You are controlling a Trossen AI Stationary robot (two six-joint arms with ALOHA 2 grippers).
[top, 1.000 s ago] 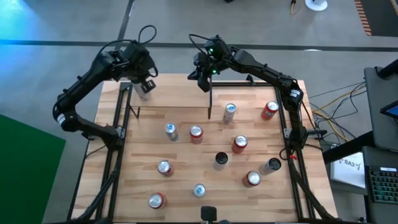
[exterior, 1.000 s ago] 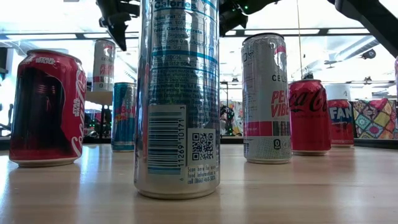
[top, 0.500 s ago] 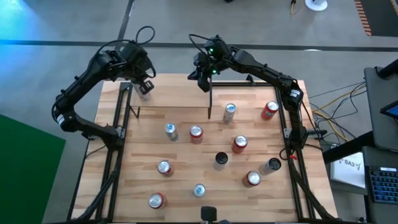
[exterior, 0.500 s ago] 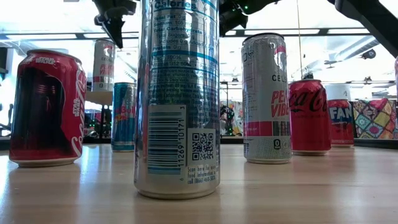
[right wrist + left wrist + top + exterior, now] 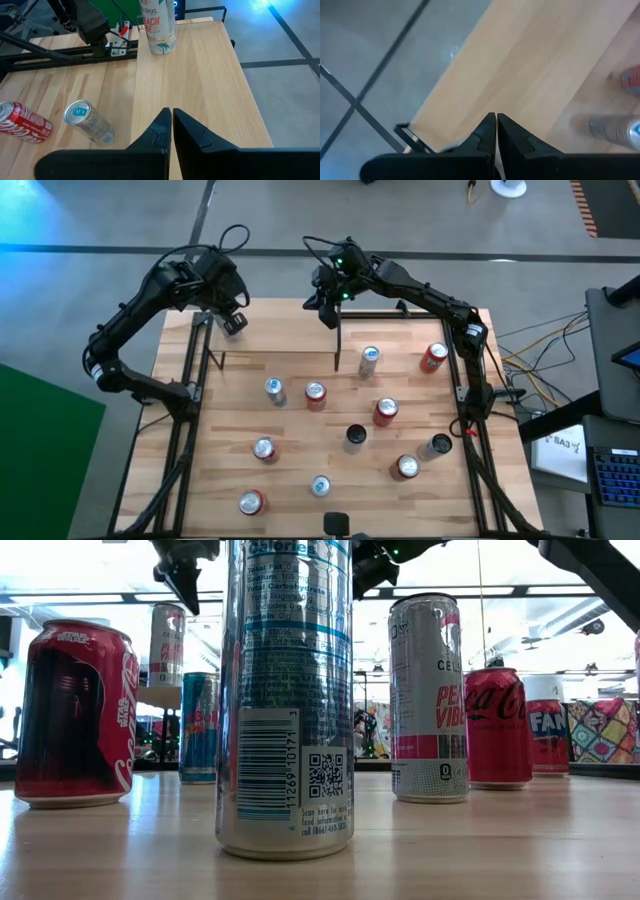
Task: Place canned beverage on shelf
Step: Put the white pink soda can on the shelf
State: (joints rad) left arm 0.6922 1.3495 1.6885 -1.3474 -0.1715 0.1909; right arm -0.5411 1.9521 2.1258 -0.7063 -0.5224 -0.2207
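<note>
Wooden tabletop (image 5: pixel 290 430) scattered with cans, shelf (image 5: pixel 200 75) holding one can (image 5: pixel 157 25), both tools pressed together.

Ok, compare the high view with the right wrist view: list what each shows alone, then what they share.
Only the high view: the whole table, the cans spread across it, such as the black-topped can, and both arms entire. Only the right wrist view: the shut right gripper close above the shelf, and the lettering on the white can standing there. Both: the shelf, that can, and the left gripper near it.
</note>
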